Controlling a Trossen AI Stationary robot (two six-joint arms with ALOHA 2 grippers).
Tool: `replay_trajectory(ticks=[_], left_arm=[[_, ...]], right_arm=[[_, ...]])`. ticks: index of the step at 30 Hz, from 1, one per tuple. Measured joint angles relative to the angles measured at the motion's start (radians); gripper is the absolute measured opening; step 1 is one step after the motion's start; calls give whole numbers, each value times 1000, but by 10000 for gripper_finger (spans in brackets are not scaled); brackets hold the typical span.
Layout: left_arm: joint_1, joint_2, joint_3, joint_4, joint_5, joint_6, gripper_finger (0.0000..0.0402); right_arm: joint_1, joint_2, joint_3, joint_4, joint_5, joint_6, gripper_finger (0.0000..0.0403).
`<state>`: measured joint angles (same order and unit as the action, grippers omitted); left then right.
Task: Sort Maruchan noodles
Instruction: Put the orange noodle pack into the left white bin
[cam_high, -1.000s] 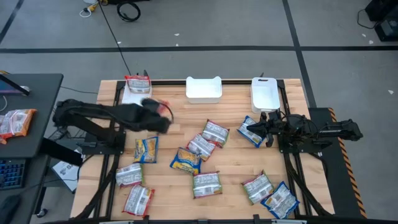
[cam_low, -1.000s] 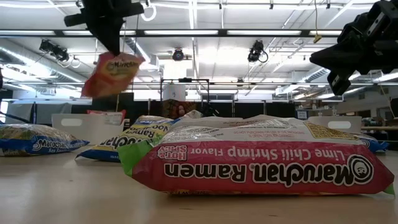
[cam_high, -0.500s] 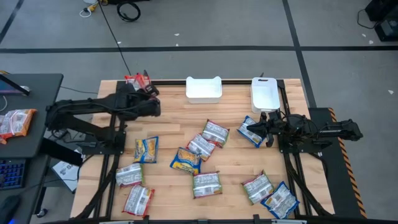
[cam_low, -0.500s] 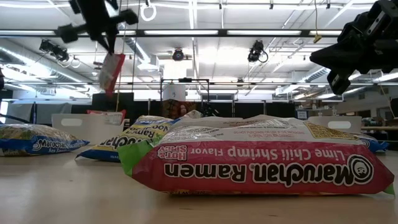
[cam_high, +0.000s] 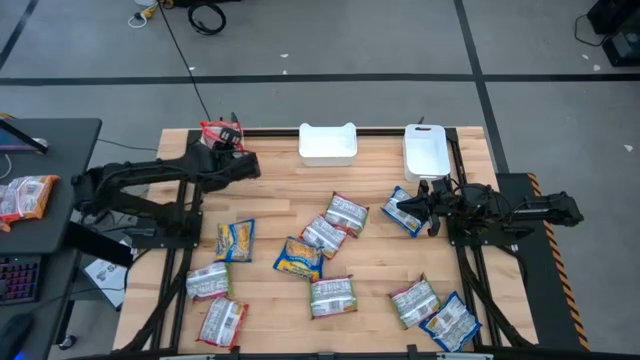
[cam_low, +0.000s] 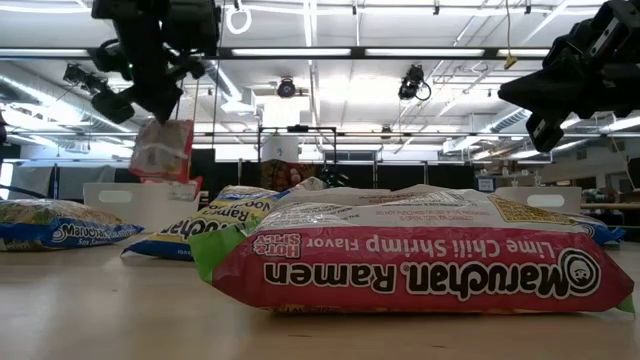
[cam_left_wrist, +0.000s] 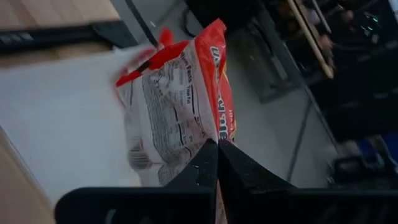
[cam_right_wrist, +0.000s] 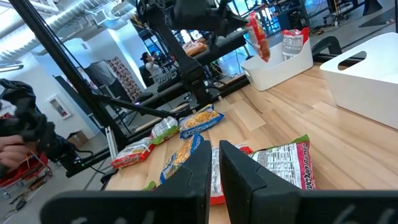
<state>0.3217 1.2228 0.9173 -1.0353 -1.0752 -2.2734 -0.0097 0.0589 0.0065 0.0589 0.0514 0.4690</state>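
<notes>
Left gripper (cam_high: 232, 150): hanging above the far-left corner of the table (cam_high: 380, 210), its fingers (cam_left_wrist: 205, 168) pressing together on the edge of a red packet (cam_left_wrist: 180, 112).
Red packet: dangling below the closed fingers, long axis running roughly up and down in the low view (cam_low: 162, 150), the printed back panel facing the wrist camera; red-orange crinkly plastic, with a white block of small print.
Left bin (cam_low: 140, 205): sitting right under the dangling packet at the far-left corner; a second red packet (cam_right_wrist: 292, 42) is standing in it.
Right gripper (cam_high: 420, 205): hovering near the right edge in front of the right bin (cam_high: 425, 150), fingers nearly pressing together, holding nothing.
Blue packet (cam_high: 404, 212): lying flat just beside the right gripper, long axis slanting across the table.
Middle bin (cam_high: 328, 143): standing at the far edge between the other two bins.
Other packets: lying flat and scattered over the near half, pointing various ways; a green-and-red one (cam_low: 420, 265) is sitting closest to the low camera, its label reading upside down, long axis across the view.
</notes>
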Motion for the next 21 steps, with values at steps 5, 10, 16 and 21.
replay_trajectory(ticks=[5, 10, 16, 21], left_arm=[[119, 0, -31, -3, 48, 103, 10], [195, 1, -111, 123, 82, 146, 11], [280, 1, -237, 457, 139, 272, 11], [344, 2, -298, 742, 198, 445, 11]], right_arm=[[0, 0, 0, 0, 0, 0, 37], [0, 0, 0, 0, 0, 0, 37], [0, 0, 0, 0, 0, 0, 37], [0, 0, 0, 0, 0, 0, 37]])
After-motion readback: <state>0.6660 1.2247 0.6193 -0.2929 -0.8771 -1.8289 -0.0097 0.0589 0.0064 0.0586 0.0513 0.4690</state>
